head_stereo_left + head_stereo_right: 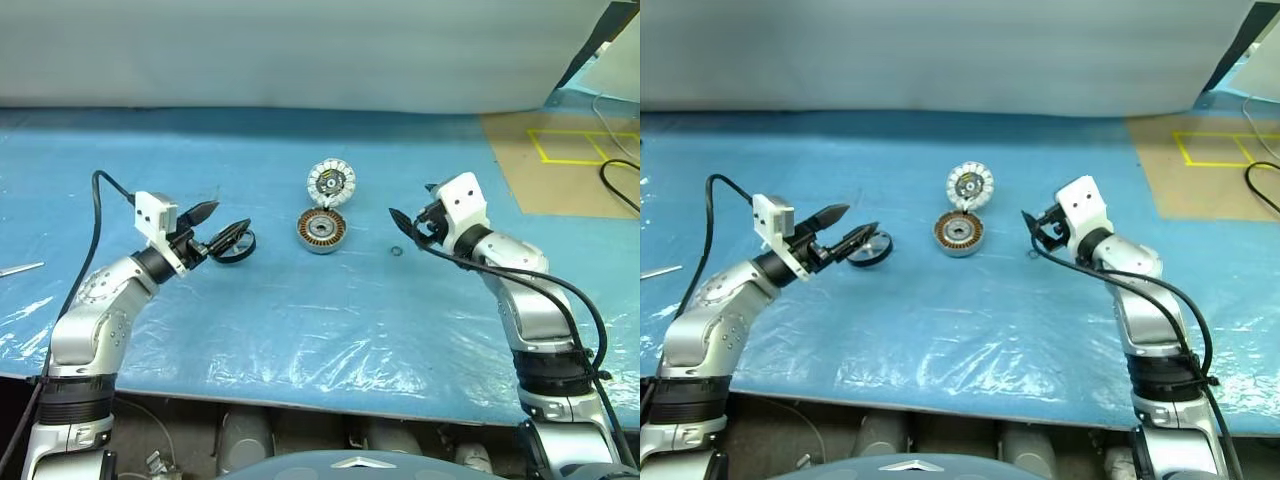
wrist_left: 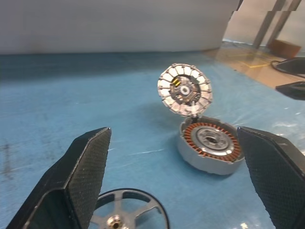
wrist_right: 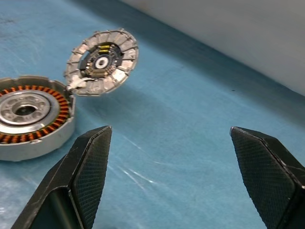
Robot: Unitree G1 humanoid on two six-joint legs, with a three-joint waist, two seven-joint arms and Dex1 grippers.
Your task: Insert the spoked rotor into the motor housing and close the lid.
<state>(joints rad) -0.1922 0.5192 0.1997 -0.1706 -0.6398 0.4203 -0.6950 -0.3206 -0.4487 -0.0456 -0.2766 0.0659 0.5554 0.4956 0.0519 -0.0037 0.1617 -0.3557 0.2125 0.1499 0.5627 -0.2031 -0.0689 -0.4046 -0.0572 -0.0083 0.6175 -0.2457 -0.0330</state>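
The motor housing (image 1: 321, 231) sits mid-table, its copper windings and silvery hub facing up. The lid (image 1: 331, 184) leans upright at the housing's far rim, its white-segmented face toward me. To the left of the housing, the spoked rotor (image 1: 236, 247) lies flat on the sheet. My left gripper (image 1: 232, 215) hovers open well above the table near the rotor, which shows low between its fingers (image 2: 90, 167) in the left wrist view, untouched. My right gripper (image 1: 408, 210) stands open to the right of the housing, pointing toward it, with nothing between its fingers (image 3: 90, 167).
A blue plastic sheet (image 1: 330, 320) covers the table. A small dark ring (image 1: 396, 250) lies just below the right gripper. A brown board with yellow tape (image 1: 570, 160) and a black cable (image 1: 622, 185) lie at the far right. A thin metal piece (image 1: 20, 268) lies at the left edge.
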